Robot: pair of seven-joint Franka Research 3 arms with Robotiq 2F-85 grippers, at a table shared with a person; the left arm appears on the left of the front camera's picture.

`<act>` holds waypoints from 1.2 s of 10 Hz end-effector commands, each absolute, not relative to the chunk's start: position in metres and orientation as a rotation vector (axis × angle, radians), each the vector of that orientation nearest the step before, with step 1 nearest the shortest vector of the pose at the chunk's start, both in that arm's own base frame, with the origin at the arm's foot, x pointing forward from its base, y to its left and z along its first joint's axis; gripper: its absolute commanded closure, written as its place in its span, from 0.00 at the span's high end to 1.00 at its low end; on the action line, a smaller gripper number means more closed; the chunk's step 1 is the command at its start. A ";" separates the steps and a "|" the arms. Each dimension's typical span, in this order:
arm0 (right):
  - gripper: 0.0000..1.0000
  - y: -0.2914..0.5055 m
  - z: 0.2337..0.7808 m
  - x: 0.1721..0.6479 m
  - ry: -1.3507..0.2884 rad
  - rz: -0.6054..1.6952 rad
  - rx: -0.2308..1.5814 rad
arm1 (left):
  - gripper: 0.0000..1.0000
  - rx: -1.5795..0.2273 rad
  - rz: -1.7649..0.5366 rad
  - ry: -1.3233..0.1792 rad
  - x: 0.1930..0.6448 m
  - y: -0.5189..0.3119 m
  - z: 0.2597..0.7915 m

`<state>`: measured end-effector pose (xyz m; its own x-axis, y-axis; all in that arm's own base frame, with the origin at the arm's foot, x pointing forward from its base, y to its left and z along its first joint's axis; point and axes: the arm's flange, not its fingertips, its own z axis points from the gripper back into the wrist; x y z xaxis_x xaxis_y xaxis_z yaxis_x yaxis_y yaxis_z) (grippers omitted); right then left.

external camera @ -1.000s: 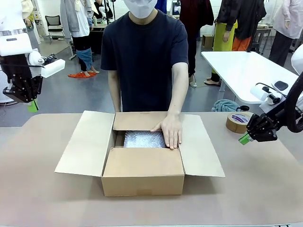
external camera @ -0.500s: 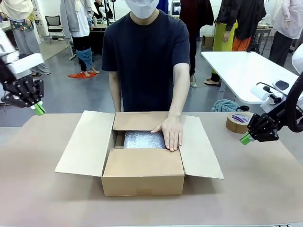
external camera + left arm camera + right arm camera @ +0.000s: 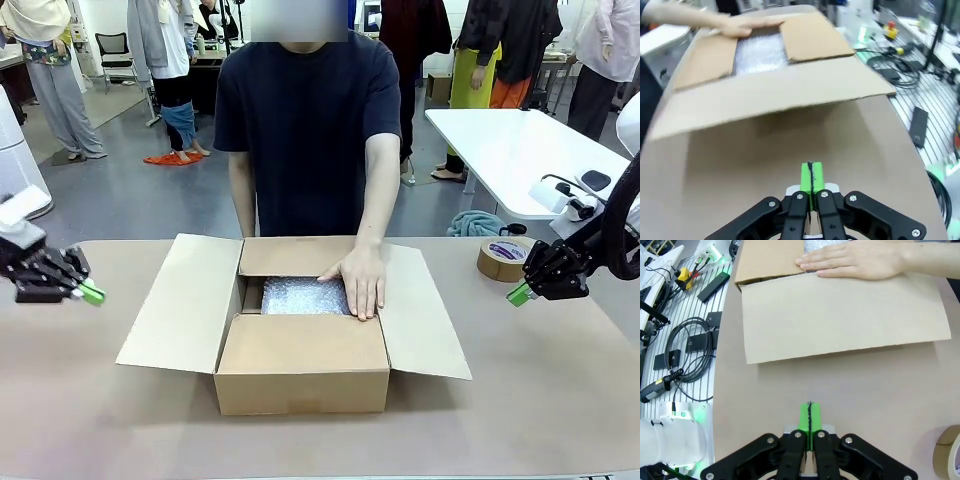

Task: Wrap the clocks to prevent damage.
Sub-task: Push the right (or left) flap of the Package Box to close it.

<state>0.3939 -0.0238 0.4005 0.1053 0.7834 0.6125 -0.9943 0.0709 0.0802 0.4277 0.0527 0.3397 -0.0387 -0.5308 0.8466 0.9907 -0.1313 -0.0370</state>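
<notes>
cardboard box (flaps open) holds a bubble-wrapped bundle.

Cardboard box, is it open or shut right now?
Open: the cardboard box has its side flaps spread outward, with bubble wrap showing inside.

The open brown box is matt cardboard. The bundle inside it is clear, bumpy plastic bubble wrap with a faint sheen. The beige tabletop looks smooth and matt.

left gripper lowered, now beside box
</notes>
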 end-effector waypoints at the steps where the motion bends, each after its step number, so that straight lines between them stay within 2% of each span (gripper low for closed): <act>1: 0.01 -0.024 0.400 0.393 -0.492 1.427 0.570 | 0.00 -0.781 -1.333 -0.689 0.415 0.015 0.330; 4: 0.01 -0.024 0.400 0.393 -0.492 1.427 0.570 | 0.00 -0.872 -1.337 -0.696 0.418 -0.015 0.328; 7: 0.01 -0.024 0.400 0.393 -0.492 1.427 0.570 | 0.00 -1.044 -1.339 -0.756 0.436 -0.038 0.328; 12: 0.01 -0.024 0.400 0.393 -0.492 1.427 0.570 | 0.00 -1.093 -1.408 -0.792 0.474 -0.084 0.347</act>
